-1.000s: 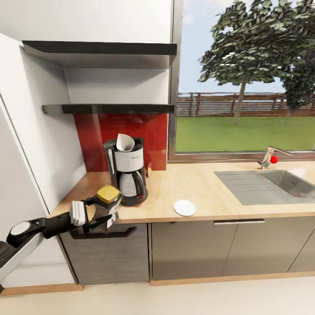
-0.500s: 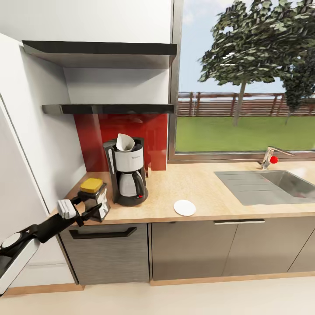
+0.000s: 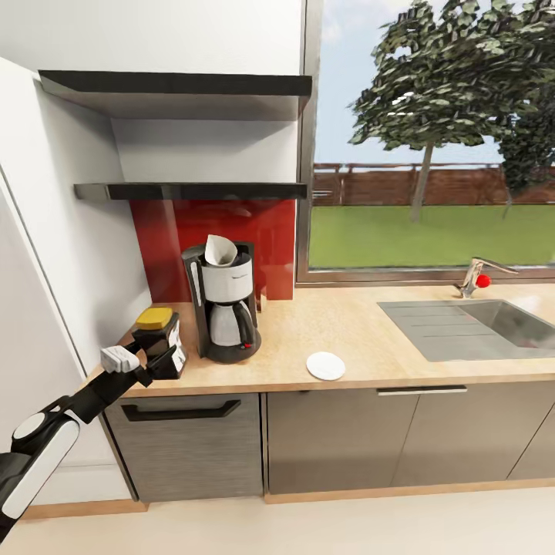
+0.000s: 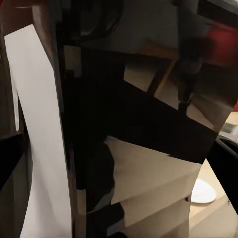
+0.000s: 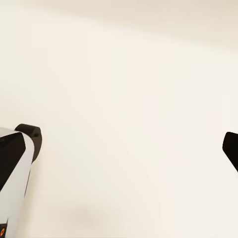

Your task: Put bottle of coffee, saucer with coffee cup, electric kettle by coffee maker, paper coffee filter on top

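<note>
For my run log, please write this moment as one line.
left gripper: shut on bottle of coffee | bottle: over countertop, beside coffee maker | saucer: bare | right gripper: open

kitchen countertop (image 3: 347, 327): matt light wood-grain | kitchen shelf (image 3: 193, 190): glossy dark slab | sink (image 3: 470, 327): brushed metal

The left arm reaches from the lower left of the head view up and forward, its white forearm giving way to a black wrist section and a pale grey block behind the left gripper (image 3: 158, 356). That gripper's dark fingers are closed around the bottle of coffee (image 3: 160, 339), one finger on either side of its lower body, holding it upright. In the right wrist view the right gripper (image 5: 131, 144) has its two dark fingertips (image 5: 29, 134) far apart at opposite edges of the picture, nothing between them.
</note>
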### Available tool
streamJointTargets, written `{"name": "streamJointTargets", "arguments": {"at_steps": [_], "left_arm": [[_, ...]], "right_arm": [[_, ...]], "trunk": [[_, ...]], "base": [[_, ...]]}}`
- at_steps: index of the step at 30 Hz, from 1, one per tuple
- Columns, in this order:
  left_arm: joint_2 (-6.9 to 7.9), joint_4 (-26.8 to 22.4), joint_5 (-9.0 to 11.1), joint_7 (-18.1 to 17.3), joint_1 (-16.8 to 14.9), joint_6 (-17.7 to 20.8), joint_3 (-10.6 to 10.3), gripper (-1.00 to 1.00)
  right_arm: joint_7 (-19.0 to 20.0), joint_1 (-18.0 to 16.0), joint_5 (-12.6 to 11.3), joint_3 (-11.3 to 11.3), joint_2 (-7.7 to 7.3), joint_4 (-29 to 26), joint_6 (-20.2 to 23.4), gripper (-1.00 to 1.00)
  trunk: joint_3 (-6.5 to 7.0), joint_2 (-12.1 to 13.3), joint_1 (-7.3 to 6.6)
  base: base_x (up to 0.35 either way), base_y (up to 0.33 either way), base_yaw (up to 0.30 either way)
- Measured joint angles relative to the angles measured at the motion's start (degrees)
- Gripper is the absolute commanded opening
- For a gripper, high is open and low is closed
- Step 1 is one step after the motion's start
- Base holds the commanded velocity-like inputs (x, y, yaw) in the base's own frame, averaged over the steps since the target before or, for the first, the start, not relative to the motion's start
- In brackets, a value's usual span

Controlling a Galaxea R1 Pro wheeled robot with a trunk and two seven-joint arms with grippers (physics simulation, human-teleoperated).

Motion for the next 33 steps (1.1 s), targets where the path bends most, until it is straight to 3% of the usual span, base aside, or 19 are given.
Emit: {"name": "streamJointTargets", "arguments": {"at_steps": [16, 22, 25, 30, 33], "left_arm": [[0.02, -0.11, 0.0, -0.16, 0.0, 0.0, 0.01, -1.0], [0.06, -0.12, 0.0, -0.3, 0.0, 0.0, 0.04, -1.0], [0.07, -0.09, 0.0, -0.34, 0.0, 0.0, 0.08, -1.0], [0.07, -0.08, 0.0, -0.35, 0.0, -0.01, 0.09, -1.0], [0.07, -0.08, 0.0, -0.35, -0.01, -0.01, 0.09, -1.0]], "right_arm": [[0.19, 0.03, -0.08, 0.0, 0.57, 0.07, -0.13, 1.0], [0.48, 0.12, -0.07, -0.12, 0.57, -0.29, -6.36, 1.0], [0.77, -0.01, 0.03, -0.12, 0.59, -3.17, -7.09, 1.0], [0.94, -0.13, 0.08, -0.47, -0.18, -13.66, -5.97, 1.0], [1.1, -0.14, -0.08, -0.76, -2.69, -21.88, -1.32, 1.0]], "trunk": [[-2.88, -6.43, 3.52], [-3.96, -8.84, 4.84], [-4.5, -10.05, 5.5], [-5.4, -12.06, 6.6], [-5.94, -13.26, 7.26]], "base": [[0.0, 0.0, 0.0], [0.0, 0.0, 0.0], [0.0, 0.0, 0.0], [0.0, 0.0, 0.0], [0.0, 0.0, 0.0]]}}
